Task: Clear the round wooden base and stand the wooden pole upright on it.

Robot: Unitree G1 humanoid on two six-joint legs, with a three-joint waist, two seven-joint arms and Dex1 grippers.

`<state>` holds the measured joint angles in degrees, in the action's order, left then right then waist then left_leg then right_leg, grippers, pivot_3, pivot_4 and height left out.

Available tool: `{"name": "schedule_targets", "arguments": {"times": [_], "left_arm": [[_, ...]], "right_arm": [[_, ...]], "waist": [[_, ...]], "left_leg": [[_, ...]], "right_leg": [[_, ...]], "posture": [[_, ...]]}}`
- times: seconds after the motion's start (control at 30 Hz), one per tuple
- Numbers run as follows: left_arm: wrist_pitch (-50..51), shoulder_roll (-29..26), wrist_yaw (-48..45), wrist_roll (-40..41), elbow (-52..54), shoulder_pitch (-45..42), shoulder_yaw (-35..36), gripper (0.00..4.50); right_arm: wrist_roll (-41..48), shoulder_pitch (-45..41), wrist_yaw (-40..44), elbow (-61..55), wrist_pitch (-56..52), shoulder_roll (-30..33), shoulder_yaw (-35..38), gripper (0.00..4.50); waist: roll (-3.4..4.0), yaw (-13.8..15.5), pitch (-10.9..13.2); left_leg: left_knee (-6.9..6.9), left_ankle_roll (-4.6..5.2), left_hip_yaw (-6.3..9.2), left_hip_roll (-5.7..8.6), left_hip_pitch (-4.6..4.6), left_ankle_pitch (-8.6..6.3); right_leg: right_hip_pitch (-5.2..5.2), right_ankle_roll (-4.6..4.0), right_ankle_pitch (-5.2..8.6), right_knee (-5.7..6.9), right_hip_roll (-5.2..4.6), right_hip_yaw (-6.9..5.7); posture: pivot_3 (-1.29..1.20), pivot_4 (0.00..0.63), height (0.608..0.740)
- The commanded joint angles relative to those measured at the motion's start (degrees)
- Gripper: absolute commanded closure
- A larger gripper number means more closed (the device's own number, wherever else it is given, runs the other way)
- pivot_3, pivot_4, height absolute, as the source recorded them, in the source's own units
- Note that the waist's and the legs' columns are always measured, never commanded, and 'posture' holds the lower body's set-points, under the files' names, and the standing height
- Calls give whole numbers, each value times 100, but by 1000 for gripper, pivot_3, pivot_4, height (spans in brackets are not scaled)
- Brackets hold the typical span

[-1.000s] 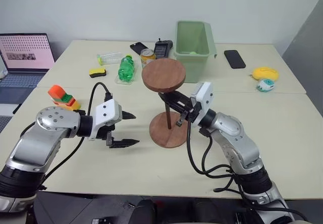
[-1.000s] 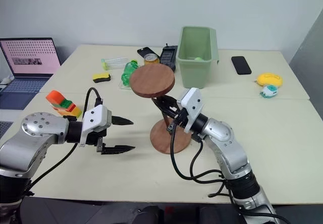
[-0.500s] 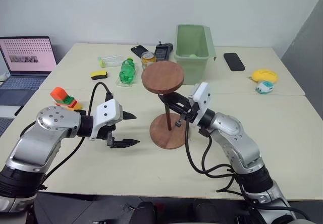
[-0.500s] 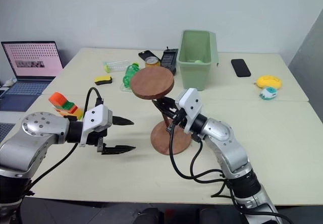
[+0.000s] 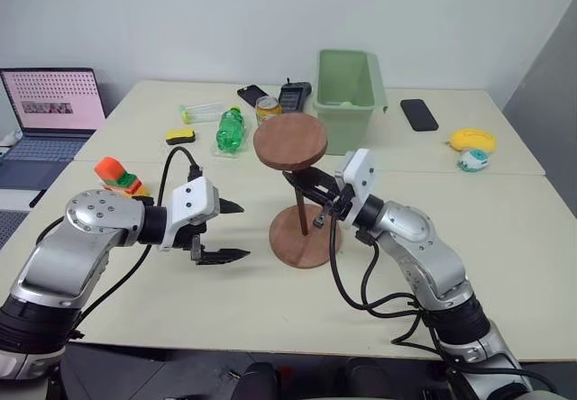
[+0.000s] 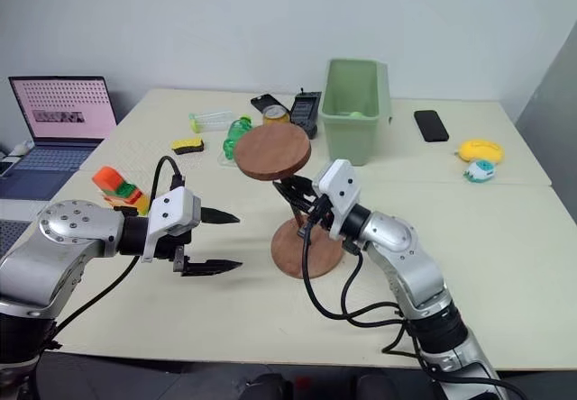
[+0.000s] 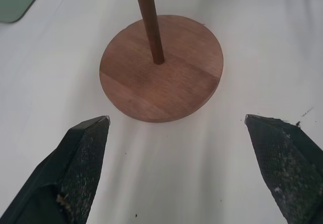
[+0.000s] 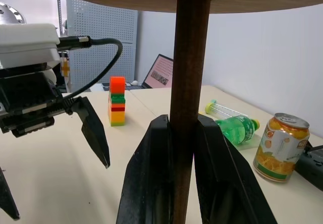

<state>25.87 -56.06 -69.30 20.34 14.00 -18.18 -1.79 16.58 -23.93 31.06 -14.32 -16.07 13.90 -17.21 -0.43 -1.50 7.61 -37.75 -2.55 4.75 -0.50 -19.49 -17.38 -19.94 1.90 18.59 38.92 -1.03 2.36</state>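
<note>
Pole (image 5: 302, 209) upright on base (image 5: 303, 235), frame centre; right fingers (image 8: 161, 148) clamped mid-shaft. Left fingers (image 7: 83, 148) apart. Rigid, top-heavy; grip well above base.

We count two phones (image 5: 250, 94) (image 5: 418, 113), one laptop (image 5: 50, 110), one bin (image 5: 346, 83), one can (image 5: 266, 107), two bottles (image 5: 229, 130) (image 5: 202, 112), one sponge (image 5: 179, 135).

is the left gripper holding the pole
No: the left gripper is open beside the round wooden base, its fingers touching nothing, while the right gripper clamps the wooden pole.
</note>
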Motion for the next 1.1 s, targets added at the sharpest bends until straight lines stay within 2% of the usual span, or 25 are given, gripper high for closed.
{"name": "schedule_targets", "arguments": {"times": [0.03,0.23,0.57,0.73,1.1], "left_arm": [[-23,20,-3,144,104,-39,187,0],[173,127,30,388,58,-161,282,0],[343,151,59,518,60,-346,274,0],[366,165,61,485,57,-443,219,0],[467,180,115,483,150,-470,172,0]], "right_arm": [[-328,642,-59,1048,-978,364,-131,4286],[-207,592,-54,1061,-1054,333,-63,4286],[139,447,123,177,-1345,352,-144,4286],[231,366,-21,383,-1598,258,45,4286],[164,398,-75,484,-1709,364,7,4286]], "waist": [[-2,2,-1],[-3,1,-1],[1,-7,15],[-14,-22,21],[-2,-23,29]], "left_leg": [[0,0,-1,2,5,0],[0,0,0,2,8,0],[26,-1,-4,0,6,0],[78,-2,-12,-6,-1,1],[78,-2,-7,-8,-22,1]], "right_leg": [[5,0,0,0,-1,2],[9,1,1,0,-3,2],[-4,2,2,-9,-3,8],[-12,1,2,-32,-5,13],[-26,0,3,-31,-10,8]], "posture": [[0,150,740],[0,150,740],[0,150,740],[0,150,740],[0,150,740]]}}
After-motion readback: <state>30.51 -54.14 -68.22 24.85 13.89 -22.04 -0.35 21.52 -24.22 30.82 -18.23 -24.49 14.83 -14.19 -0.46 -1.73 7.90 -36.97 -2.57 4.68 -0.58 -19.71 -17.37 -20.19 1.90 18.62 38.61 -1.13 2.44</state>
